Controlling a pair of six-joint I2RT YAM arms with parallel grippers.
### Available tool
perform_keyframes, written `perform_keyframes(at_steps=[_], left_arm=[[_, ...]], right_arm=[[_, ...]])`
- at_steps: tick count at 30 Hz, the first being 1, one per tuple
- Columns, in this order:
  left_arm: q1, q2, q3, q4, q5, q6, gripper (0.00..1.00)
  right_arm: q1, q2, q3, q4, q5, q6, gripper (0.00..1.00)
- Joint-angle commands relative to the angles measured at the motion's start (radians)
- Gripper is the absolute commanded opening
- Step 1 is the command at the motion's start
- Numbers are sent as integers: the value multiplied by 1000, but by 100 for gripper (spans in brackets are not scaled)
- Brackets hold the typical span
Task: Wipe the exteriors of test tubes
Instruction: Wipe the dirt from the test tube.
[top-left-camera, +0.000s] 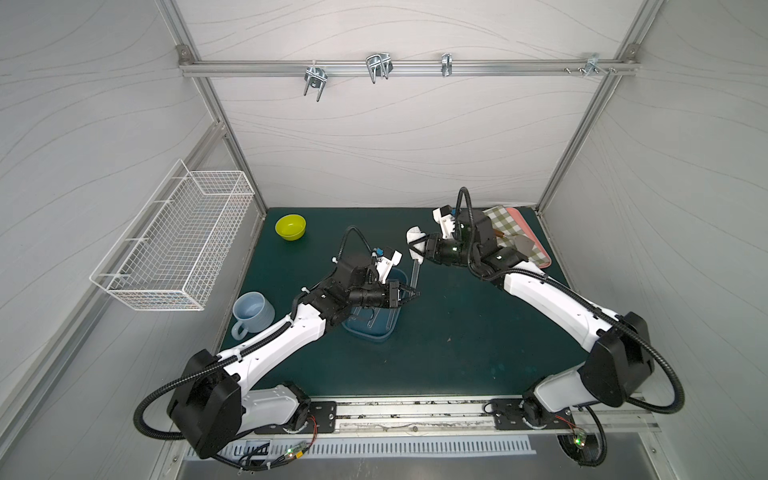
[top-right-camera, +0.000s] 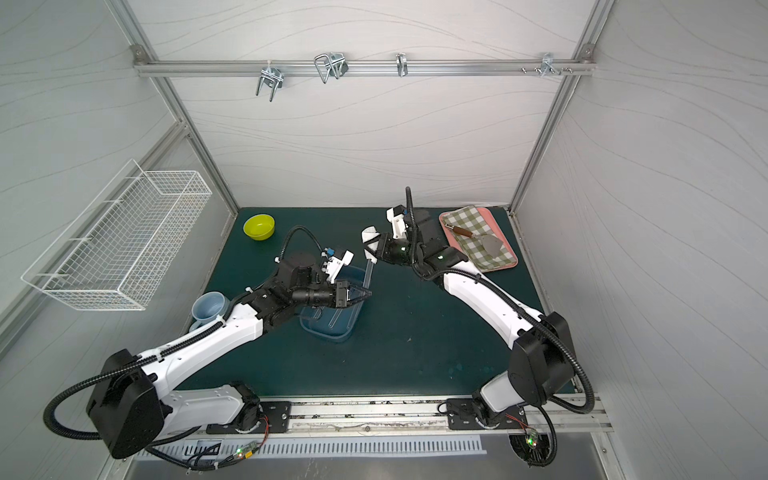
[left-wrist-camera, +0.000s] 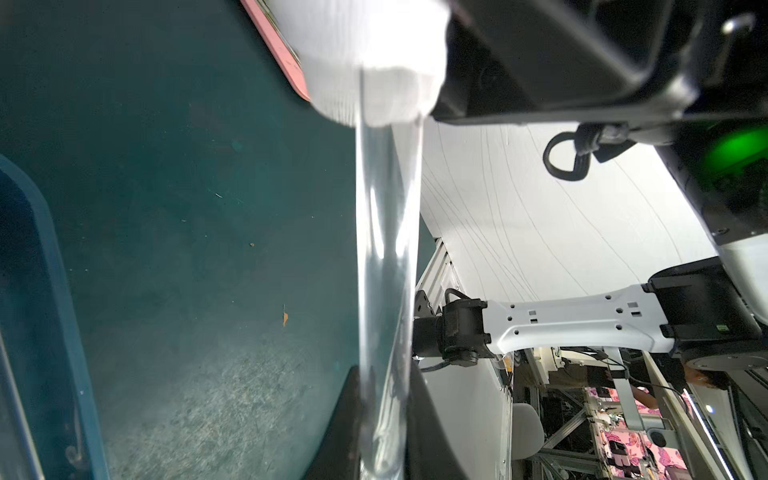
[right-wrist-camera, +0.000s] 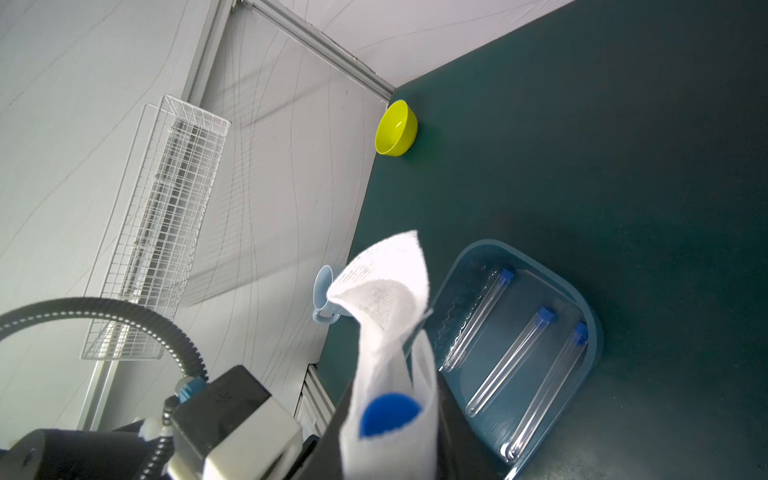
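1. Centre of both top views: one thin clear test tube (top-left-camera: 414, 274) with a blue cap slants between the two grippers. Three more test tubes (right-wrist-camera: 509, 361) lie side by side, apart, in the single blue plastic tray (right-wrist-camera: 530, 286), making four in all.
2. Left gripper (top-left-camera: 413, 294) has its fingers clamped on the test tube's end away from the cap, by the blue tray's right rim.
3. Right gripper (top-left-camera: 423, 246) pinches one white woven cloth (right-wrist-camera: 386, 299) folded around the capped end. The blue cap shows inside the fold in the right wrist view.
4. One each elsewhere:
   - yellow-green plastic bowl (top-left-camera: 290, 227), upper left of the mat, near its back edge
   - pale blue mug (top-left-camera: 253, 309), at the mat's left edge
   - white wire basket (top-left-camera: 174, 245), on the left wall
   - pink tray (top-right-camera: 500, 267), upper right corner, carrying a green checked cloth (top-right-camera: 473, 224) and a brown-handled metal tool (top-right-camera: 465, 233)
5. Dark green mat (top-left-camera: 457, 345) lies bare from the blue tray across to the right arm and down to the front rail.
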Motion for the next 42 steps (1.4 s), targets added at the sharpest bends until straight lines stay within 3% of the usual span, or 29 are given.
perform_keyframes(at_steps=[1, 6, 15, 25, 28, 36, 42], left_arm=[[3, -16, 21, 50, 0, 5, 10], [4, -7, 22, 52, 4, 4, 10], [3, -17, 15, 57, 0, -4, 10], [4, -4, 31, 48, 4, 7, 10], [5, -4, 34, 50, 4, 7, 10], [5, -17, 25, 49, 0, 5, 10], [5, -24, 21, 46, -9, 7, 10]], right_arm=[[60, -57, -81, 9, 24, 40, 26], [92, -97, -152, 23, 69, 61, 26], [-41, 22, 42, -21, -17, -22, 26], [106, -76, -152, 43, 57, 73, 26], [91, -79, -141, 22, 75, 52, 26], [-30, 43, 54, -23, -35, -23, 26], [23, 13, -14, -5, -26, 9, 25]])
